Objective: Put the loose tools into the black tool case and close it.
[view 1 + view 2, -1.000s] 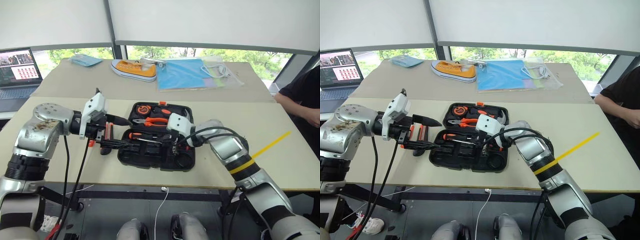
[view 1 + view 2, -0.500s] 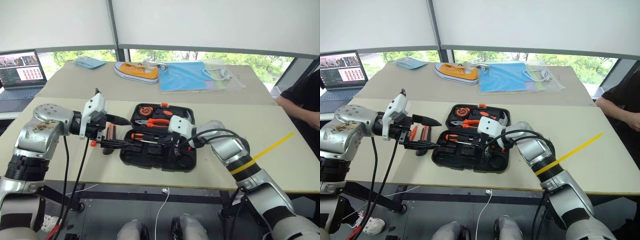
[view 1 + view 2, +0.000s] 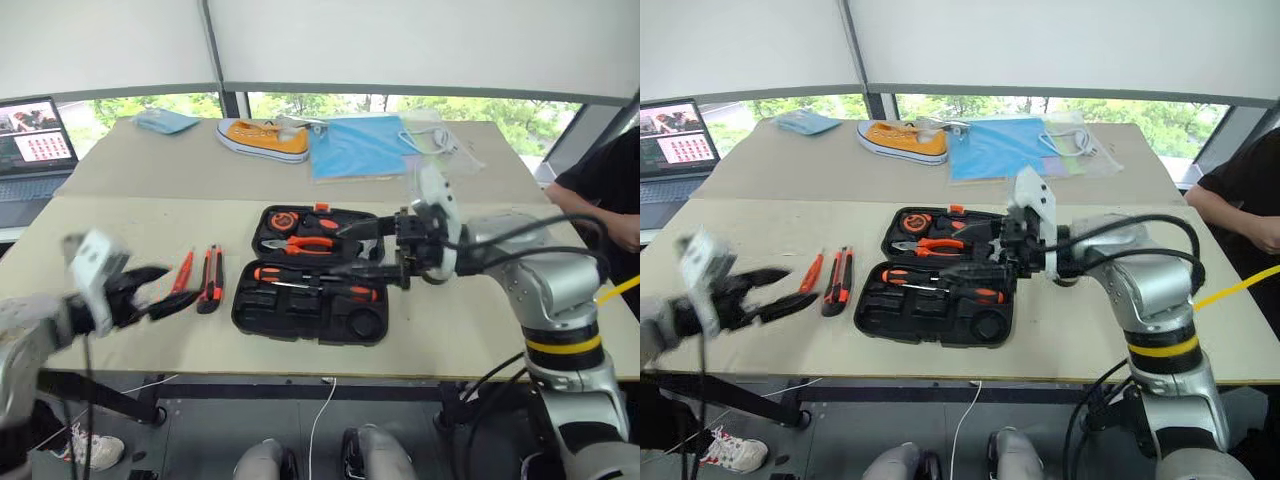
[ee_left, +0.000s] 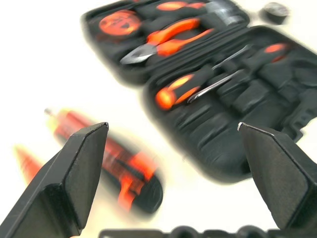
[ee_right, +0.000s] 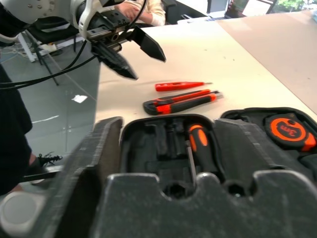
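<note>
I saw the black tool case (image 3: 310, 285) lying open on the near table (image 3: 120, 215), both halves flat. In its near half lay two orange-and-black screwdrivers (image 3: 320, 283); the far half held pliers (image 3: 305, 243) and a round orange tape measure (image 3: 287, 218). The utility knife (image 3: 208, 279) and the slim tester screwdriver (image 3: 181, 272) lay loose on the table just left of the case, side by side. A small dark tape roll (image 4: 275, 11) sat on the table just beside the case.

My left gripper (image 3: 160, 290) hung near the table's front edge, left of the loose tools, its fingers (image 4: 79, 168) spread wide and holding nothing. My right gripper (image 3: 365, 248) hovered above the case's right part, pointing left, its jaws apart and empty.

On the far table sat a yellow shoe (image 3: 265, 139), a blue folder (image 3: 360, 147) and a laptop (image 3: 35, 145).
</note>
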